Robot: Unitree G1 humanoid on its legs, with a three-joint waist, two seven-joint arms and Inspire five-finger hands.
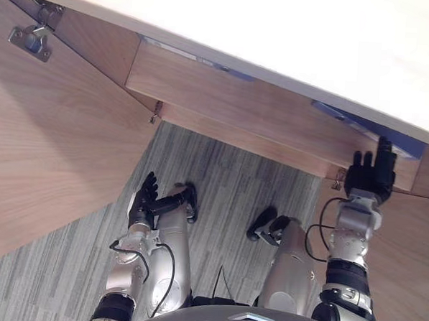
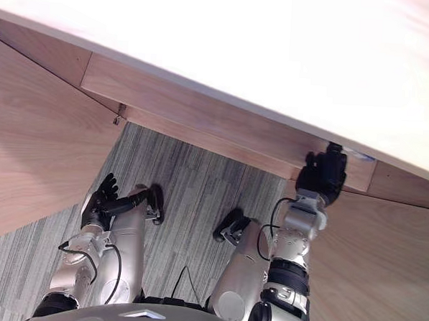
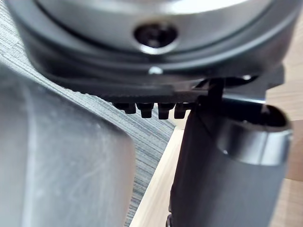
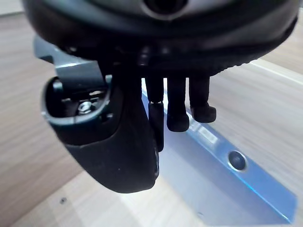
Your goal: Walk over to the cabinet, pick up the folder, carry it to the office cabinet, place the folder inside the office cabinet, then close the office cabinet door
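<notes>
Apparently at the put-down step: blue folder (image 4: 227, 182) lies flat on a wooden shelf (image 4: 270, 90) inside the office cabinet (image 1: 239, 97), tucked under the white top (image 1: 293, 35), so the head views catch just a blue strip of it. Right hand (image 1: 370, 174) is raised into the opening with the arm stretched, likely because the shelf sits deep under the top. Wrist view: its fingers (image 4: 177, 113) are nearly straight, tips at the folder's long edge, near a round metal ring (image 4: 236, 160) set in that edge. The thumb stands off to one side over bare wood, not under the folder. No pinch that I can see; it reads as a loose, spread hand resting on or nudging the folder, not carrying it. Whether the tips press on the cover or hover just over it, cannot tell. Left hand (image 1: 143, 200) hangs low beside the leg over the grey carpet (image 1: 221, 168), fingers relaxed and straight, nothing in it. It is out of the way there and free for a door. Left door (image 1: 50, 145) stands swung wide toward the robot, hinge (image 1: 30, 37) showing. The wood panel at the right looks like a second open door (image 1: 411, 257). Judgement: folder is in, door closing not yet done. The right hand must come clear of the opening first, or a door would catch the arm.
</notes>
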